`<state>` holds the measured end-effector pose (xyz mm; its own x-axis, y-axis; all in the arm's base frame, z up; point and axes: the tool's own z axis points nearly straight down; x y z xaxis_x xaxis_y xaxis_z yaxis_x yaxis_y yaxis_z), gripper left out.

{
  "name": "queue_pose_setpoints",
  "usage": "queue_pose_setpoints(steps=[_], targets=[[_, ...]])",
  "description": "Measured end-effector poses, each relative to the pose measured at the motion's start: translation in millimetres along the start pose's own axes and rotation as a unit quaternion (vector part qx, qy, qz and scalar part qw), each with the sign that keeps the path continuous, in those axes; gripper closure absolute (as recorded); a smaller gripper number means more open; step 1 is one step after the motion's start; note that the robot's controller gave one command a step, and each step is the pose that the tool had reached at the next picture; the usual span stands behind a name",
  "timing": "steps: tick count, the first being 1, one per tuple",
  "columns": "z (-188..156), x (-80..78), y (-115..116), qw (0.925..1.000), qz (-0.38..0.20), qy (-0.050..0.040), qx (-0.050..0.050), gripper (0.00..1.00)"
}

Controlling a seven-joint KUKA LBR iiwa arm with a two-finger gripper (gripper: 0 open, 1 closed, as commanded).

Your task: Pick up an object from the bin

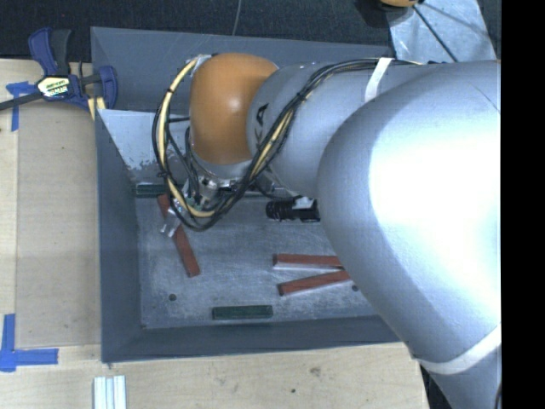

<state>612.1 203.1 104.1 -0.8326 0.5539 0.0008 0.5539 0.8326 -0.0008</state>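
Observation:
My gripper hangs low in the left part of the bin, under the orange wrist cover. It sits at the upper end of a slanted reddish-brown stick, which runs down and to the right from it. Just left of the gripper a short dark green bar pokes out near the bin's left wall. To its right, beside the cables, lies a small black block.
Two more reddish-brown sticks lie side by side at the lower right, partly under the arm. A dark green bar rests along the front wall. The big grey arm covers the bin's right side.

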Motion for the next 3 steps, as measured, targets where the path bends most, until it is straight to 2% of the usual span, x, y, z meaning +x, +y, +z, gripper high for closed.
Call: queue_pose_setpoints(steps=[1,2,3], targets=[[0,0.0,0,1.0000,0.000,0.0000,0.000,0.00],[28,-18.1,11,0.9975,-0.070,-0.0071,-0.005,1.00],[28,-18.1,11,0.9975,-0.070,-0.0071,-0.005,1.00]])
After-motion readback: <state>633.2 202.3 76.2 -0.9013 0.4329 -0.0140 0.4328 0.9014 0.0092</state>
